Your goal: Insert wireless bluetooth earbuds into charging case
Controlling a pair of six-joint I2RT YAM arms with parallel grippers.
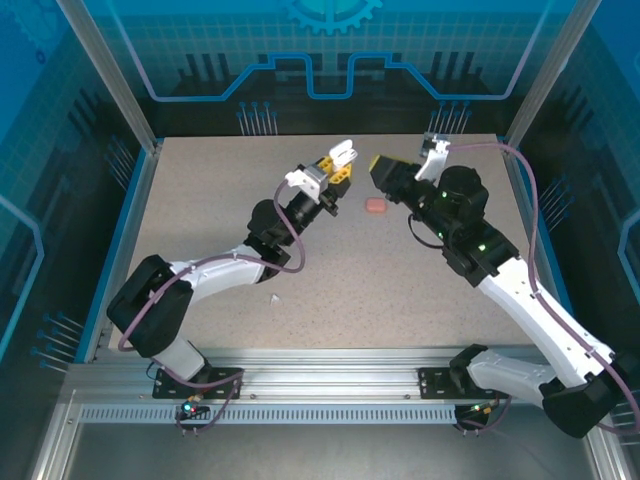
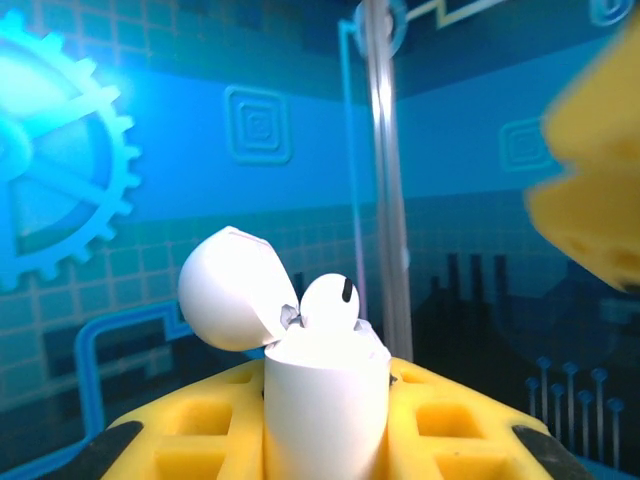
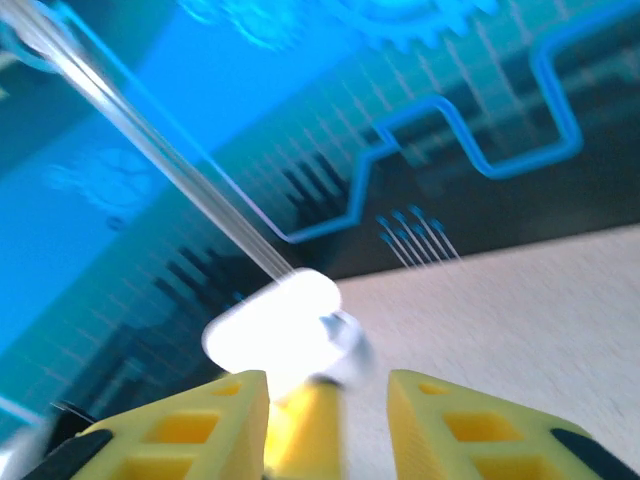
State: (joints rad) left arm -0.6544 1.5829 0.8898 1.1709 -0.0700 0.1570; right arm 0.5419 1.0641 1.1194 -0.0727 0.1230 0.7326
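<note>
Your left gripper (image 1: 336, 167) clenches the white plastic flip-lid charging case (image 2: 325, 405), lid open; your right gripper (image 1: 380, 164), jaws parted, faces it nearby.

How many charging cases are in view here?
2: a white case, lid open, in the left gripper; a pink case on the table. More may be hidden.

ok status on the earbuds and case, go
left pincer shut on white case, lid open. right pincer open, close by. one white earbud sits in it. pink case on table, clear of both.
</note>
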